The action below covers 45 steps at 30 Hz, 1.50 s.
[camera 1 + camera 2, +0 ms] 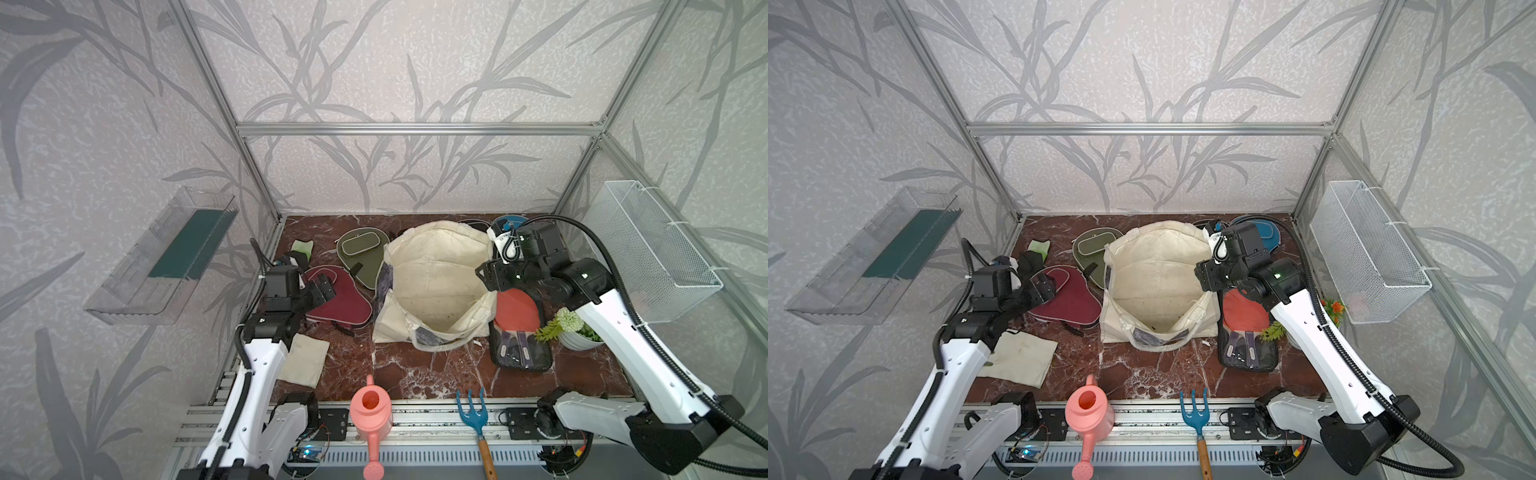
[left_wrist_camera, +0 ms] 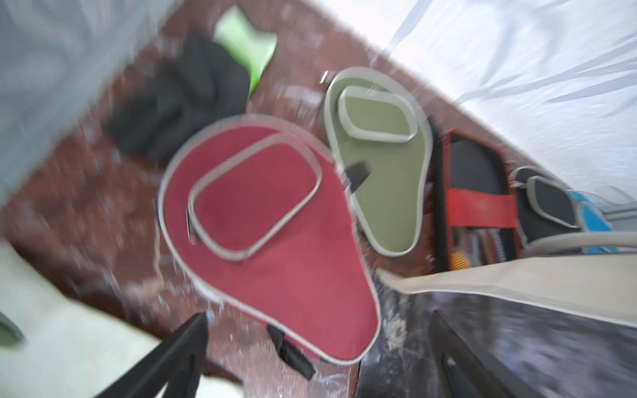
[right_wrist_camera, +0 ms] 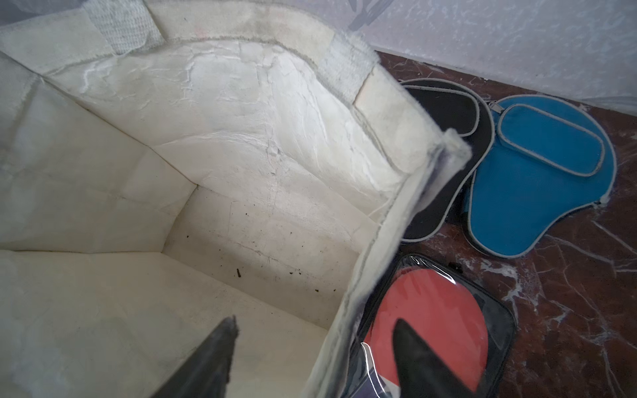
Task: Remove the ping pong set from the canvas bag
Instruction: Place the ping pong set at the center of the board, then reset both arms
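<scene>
This is looking like a robotics lab test cell: an aluminium frame (image 1: 415, 129) is boxing in the space behind and beside the canvas bag (image 1: 436, 266), leaf-printed wall panels (image 1: 415, 62) are lining it, and the left arm (image 1: 257, 365) and right arm (image 1: 623, 340) are sitting mounted on a slotted metal rail (image 1: 432, 415) in front of the bag.

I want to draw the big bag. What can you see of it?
The bag is a big cream canvas tote with grey-purple print outside and a fabric handle drooping in front. It sits in the middle of the table, mouth gaping, lining creased, empty but for dark crumbs. The red-paddle case lies against its side, and the open jaws of the right gripper hang either side of that rim.
</scene>
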Each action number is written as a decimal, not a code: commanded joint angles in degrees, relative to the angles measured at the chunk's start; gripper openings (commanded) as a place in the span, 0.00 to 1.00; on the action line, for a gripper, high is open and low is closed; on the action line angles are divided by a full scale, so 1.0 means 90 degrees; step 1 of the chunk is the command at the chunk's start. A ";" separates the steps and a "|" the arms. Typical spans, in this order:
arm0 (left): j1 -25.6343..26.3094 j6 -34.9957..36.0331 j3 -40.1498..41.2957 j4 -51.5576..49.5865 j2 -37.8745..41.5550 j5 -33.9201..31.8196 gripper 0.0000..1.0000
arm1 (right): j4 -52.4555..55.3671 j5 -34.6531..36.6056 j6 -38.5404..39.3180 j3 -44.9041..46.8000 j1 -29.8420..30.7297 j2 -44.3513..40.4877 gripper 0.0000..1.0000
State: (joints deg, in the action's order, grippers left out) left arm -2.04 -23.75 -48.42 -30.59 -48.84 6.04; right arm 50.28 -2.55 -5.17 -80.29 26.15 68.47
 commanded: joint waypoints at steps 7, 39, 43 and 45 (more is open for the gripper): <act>-0.0007 0.1766 -0.0325 0.0981 0.0431 -0.0851 0.99 | -0.0218 -0.0135 0.0486 -0.0615 -0.1517 -0.0904 0.99; 0.0065 0.1889 0.2734 0.7261 -0.3132 -0.2784 0.99 | -1.0247 0.0611 0.0847 0.6452 -0.2328 0.1282 0.99; 0.0056 0.1719 0.2493 0.7575 -0.3748 -0.2673 0.99 | -1.2138 0.0627 0.0936 0.6702 -0.2322 0.2484 0.99; 0.0085 0.1970 0.2759 0.8350 -0.4140 -0.2222 0.99 | -1.1720 0.0745 0.0861 0.6612 -0.2310 0.2334 0.99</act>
State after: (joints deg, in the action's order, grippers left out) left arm -1.56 -8.23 -25.08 35.16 -82.85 -17.45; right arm -48.64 3.03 2.02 -20.82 5.04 89.65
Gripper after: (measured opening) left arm 0.991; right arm 0.991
